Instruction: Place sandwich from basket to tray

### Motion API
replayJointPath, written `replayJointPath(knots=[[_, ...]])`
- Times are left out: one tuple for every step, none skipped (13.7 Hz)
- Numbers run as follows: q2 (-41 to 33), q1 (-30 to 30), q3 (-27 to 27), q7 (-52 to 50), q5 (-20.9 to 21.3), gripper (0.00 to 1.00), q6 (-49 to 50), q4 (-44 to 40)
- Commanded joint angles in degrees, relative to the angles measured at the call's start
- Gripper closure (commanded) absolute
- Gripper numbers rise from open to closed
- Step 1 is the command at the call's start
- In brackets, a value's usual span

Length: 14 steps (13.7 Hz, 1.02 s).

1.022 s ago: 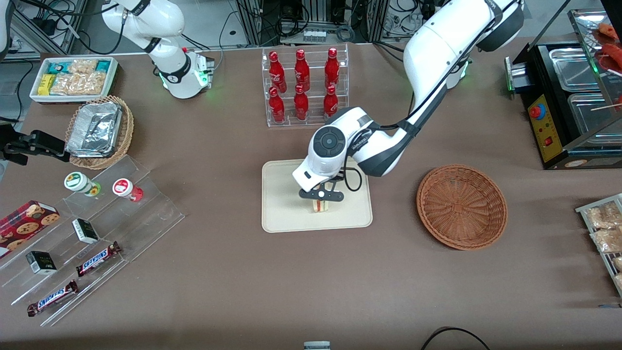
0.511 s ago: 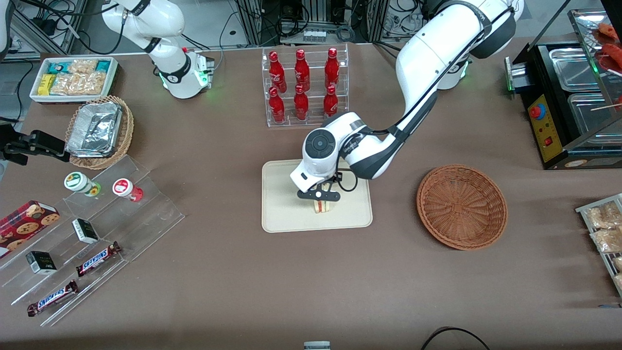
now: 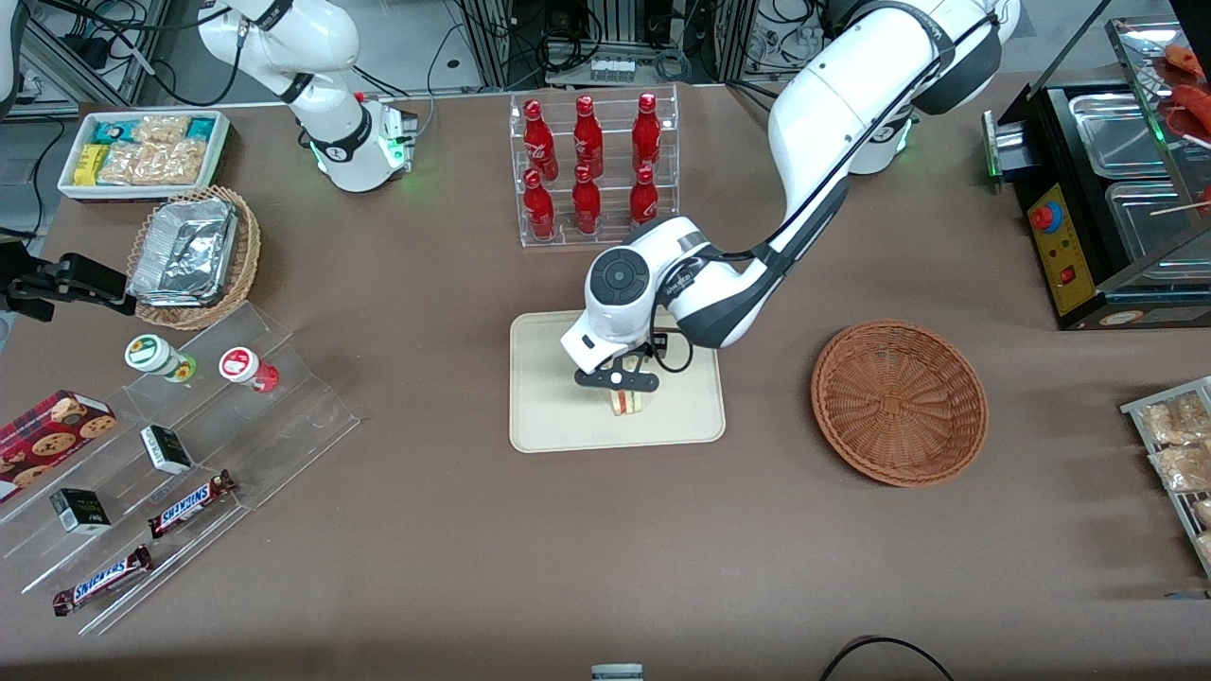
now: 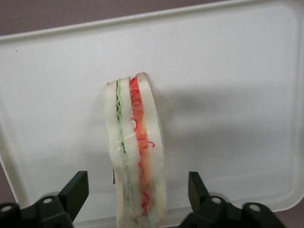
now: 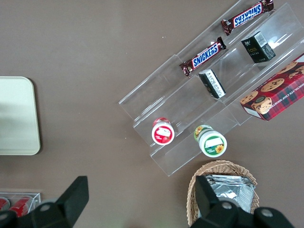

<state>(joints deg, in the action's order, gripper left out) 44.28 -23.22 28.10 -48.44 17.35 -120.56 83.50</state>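
Your hand [image 3: 617,380] is hovering low over the tray [image 3: 549,416], and over the last second it is drifting a little toward the parked arm's end of the surface and slightly farther from the front camera, while the sandwich [image 3: 624,401] under it is staying on the tray. Judging from that, you are looking at a delivery that is essentially done: the sandwich is out of the basket [image 3: 899,402], which is sitting empty and well apart toward the working arm's end, and what is left is most likely lifting the arm clear. The front camera is hiding the fingers under the wrist, so it is not telling you whether the grip is released. The wrist camera is settling that: the sandwich [image 4: 135,152] is standing on its edge on the tray [image 4: 228,95], red and green filling facing up, with the two fingertips [image 4: 76,192] spread wide on either side and bare tray showing between each one and the bread.
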Motion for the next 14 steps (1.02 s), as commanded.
replayJointPath(knots=[[-3.40,0.44,-0.24,-1.40,0.40,0.01,3.13,-0.53],[-4.80,1.32,-0.16,-1.40,0.23,0.01,5.14,-0.79],[-6.56,1.94,-0.07,-1.40,-0.73,0.01,7.51,-0.79],[-8.83,2.38,-0.15,-1.40,-1.96,0.01,9.10,-0.79],[-10.95,3.34,-0.24,-1.40,-2.76,0.01,10.42,-0.71],[-12.97,4.92,-0.24,-1.31,-3.63,0.01,12.35,-0.62],[-15.25,6.33,-0.16,-1.05,-4.51,0.01,14.81,-0.62],[-17.36,7.99,-0.16,-0.52,-5.57,0.01,17.53,-0.53],[-19.30,9.49,-0.16,-0.43,-6.45,0.01,19.64,-0.44],[-21.14,10.98,-0.16,-0.34,-6.72,0.01,21.23,-0.27],[-22.73,12.39,-0.07,0.09,-6.81,0.01,22.81,-0.18],[-24.14,13.71,-0.07,2.36,-6.98,0.01,24.74,-0.18],[-25.46,15.12,-0.07,4.91,-8.11,0.01,26.94,-0.18],[-26.95,16.96,-0.07,7.37,-9.08,0.01,28.70,-0.09]])
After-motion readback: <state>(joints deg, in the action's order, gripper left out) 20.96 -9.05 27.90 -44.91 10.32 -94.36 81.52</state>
